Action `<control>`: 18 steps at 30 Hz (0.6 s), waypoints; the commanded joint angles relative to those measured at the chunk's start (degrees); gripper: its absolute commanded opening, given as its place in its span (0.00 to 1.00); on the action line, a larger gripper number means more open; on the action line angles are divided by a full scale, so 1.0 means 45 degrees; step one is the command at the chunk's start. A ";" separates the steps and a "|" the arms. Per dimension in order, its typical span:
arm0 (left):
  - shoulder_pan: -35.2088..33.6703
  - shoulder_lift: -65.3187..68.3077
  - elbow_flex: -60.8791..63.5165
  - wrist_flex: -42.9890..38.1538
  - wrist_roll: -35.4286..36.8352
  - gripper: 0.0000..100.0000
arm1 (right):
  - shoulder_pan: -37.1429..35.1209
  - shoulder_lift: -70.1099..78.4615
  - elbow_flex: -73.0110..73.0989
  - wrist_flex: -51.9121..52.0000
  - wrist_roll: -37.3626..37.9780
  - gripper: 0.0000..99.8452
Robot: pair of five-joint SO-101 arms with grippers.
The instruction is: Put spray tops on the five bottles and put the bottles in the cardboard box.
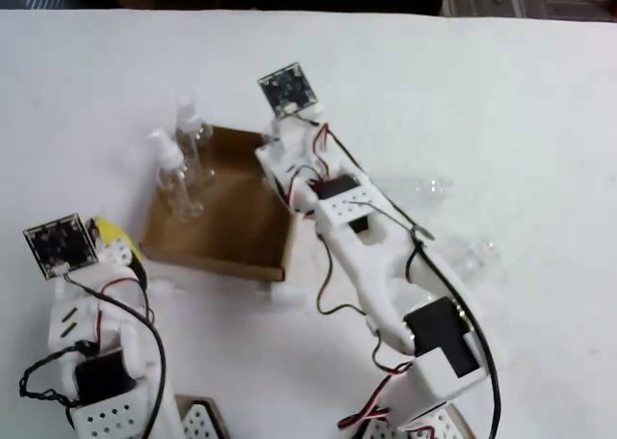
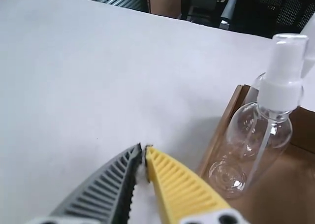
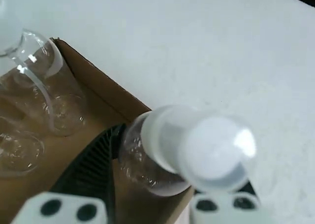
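Observation:
The cardboard box (image 1: 241, 229) lies left of the table's middle. Two clear bottles with white spray tops (image 1: 179, 177) (image 1: 198, 138) stand in its far left corner; the left wrist view shows one of them (image 2: 263, 130) close up. My right gripper (image 1: 274, 151) hangs over the box's far right corner, shut on a third bottle (image 3: 147, 165) with a white spray top (image 3: 197, 147). One black finger (image 3: 93, 170) presses against the bottle's side. My left gripper (image 2: 143, 153) sits low over the table just left of the box (image 2: 220, 135), its grey and yellow fingers shut on nothing.
Two more clear bottles (image 1: 427, 186) (image 1: 478, 254) lie on the white table to the right of the right arm. The far and left parts of the table are bare. Dark furniture stands beyond the far edge.

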 commanded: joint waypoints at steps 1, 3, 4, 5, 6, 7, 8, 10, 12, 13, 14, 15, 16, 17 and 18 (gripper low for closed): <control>-0.0107 -0.0107 -0.0059 -0.0391 0.0195 0.02 | 0.0068 0.0029 -0.0234 -0.0029 0.0137 0.02; -0.0107 -0.0107 -0.0059 -0.0391 0.0195 0.02 | 0.0049 -0.0068 0.0000 -0.0049 0.0137 0.02; -0.0107 -0.0107 -0.0059 -0.0391 0.0195 0.02 | 0.0029 -0.0068 0.0059 -0.0049 0.0137 0.02; -0.0107 -0.0107 -0.0059 -0.0391 0.0195 0.02 | -0.0010 -0.0049 0.0059 -0.0049 0.0137 0.02; -0.0107 -0.0107 -0.0059 -0.0391 0.0195 0.02 | -0.0029 0.0010 0.0059 -0.0049 0.0156 0.02; -0.0107 -0.0107 -0.0059 -0.0391 0.0195 0.02 | -0.0049 0.0029 0.0078 -0.0049 0.0156 0.02; -0.0107 -0.0107 -0.0059 -0.0391 0.0195 0.02 | -0.0049 0.0049 0.0117 -0.0029 0.0176 0.02; -0.0107 -0.0107 -0.0059 -0.0391 0.0195 0.02 | -0.0088 -0.0010 0.0430 -0.0088 0.0762 0.02; -0.0107 -0.0107 -0.0059 -0.0391 0.0195 0.02 | -0.0166 -0.0068 0.0762 -0.0479 0.1700 0.02; -0.0107 -0.0107 -0.0059 -0.0391 0.0195 0.02 | -0.0205 -0.0068 0.0977 -0.0772 0.2051 0.02; -0.0107 -0.0107 -0.0059 -0.0391 0.0195 0.02 | -0.0225 -0.0068 0.1172 -0.1065 0.2208 0.02; -0.0107 -0.0107 -0.0059 -0.0391 0.0195 0.02 | -0.0225 -0.0068 0.1368 -0.1377 0.2227 0.02; -0.0107 -0.0107 -0.0059 -0.0391 0.0195 0.02 | -0.0225 -0.0029 0.1524 -0.1651 0.2266 0.02; -0.0107 -0.0107 -0.0059 -0.0391 0.0195 0.02 | -0.0225 -0.0010 0.1661 -0.1866 0.2266 0.02; -0.0107 -0.0107 -0.0059 -0.0391 0.0195 0.02 | -0.0225 0.0029 0.1719 -0.2002 0.2266 0.02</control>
